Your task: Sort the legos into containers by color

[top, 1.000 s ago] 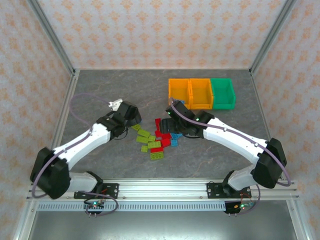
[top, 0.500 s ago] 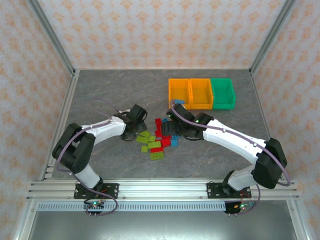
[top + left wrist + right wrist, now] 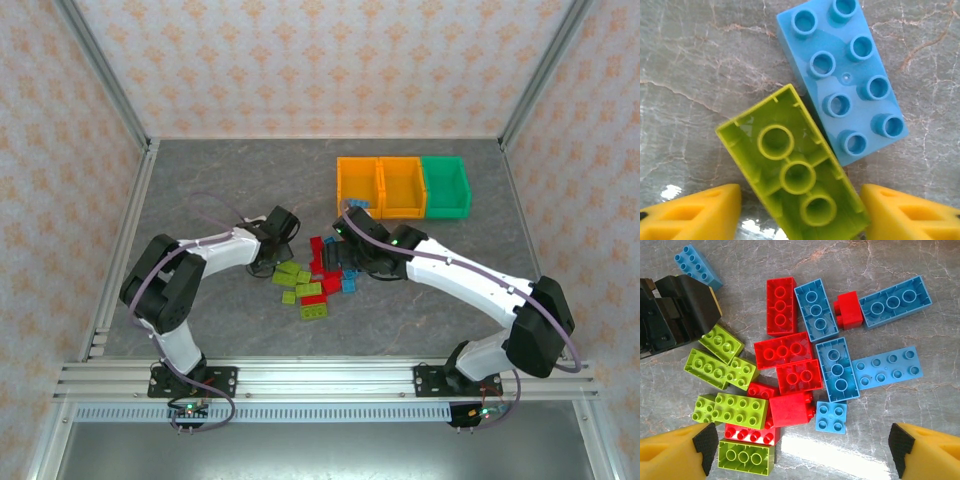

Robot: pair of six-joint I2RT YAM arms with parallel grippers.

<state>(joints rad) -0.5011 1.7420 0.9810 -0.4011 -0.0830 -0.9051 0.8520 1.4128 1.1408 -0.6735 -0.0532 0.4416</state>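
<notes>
1. Top external: the containers (image 3: pixel 402 187) stand at the far right of the table (image 3: pixel 200 180). They are two orange bins and one green, and the row runs left to right. The legos (image 3: pixel 315 272) lie in a loose pile near the table's middle, close to the bins. The left gripper (image 3: pixel 273 250) is down at the pile's left edge and the right gripper (image 3: pixel 338 260) is over its right part. Both sets of jaws are too small to read here.
2. Left wrist: a lime brick (image 3: pixel 790 175) lies upside down, its hollow side with three round tubes facing up. Its long axis slants from upper left to lower right. Its lower end sits between the yellow fingers (image 3: pixel 695 212), which stand apart. The right finger is at the brick's corner, but a strip of table shows between the left finger and the brick, so it is not clamped. A blue brick (image 3: pixel 847 80), studs up in two rows of four, lies against the lime brick's right long side and slants the same way.
3. Right wrist: the yellow fingertips (image 3: pixel 682 452) sit in the bottom corners, spread wide and holding nothing, above the pile. Lime pieces lie left, red in the middle and blue to the right. Many are hollow side up. One red brick (image 3: pixel 781 305) points straight up the view, and a studded blue piece (image 3: pixel 887 367) lies almost crosswise.
</notes>
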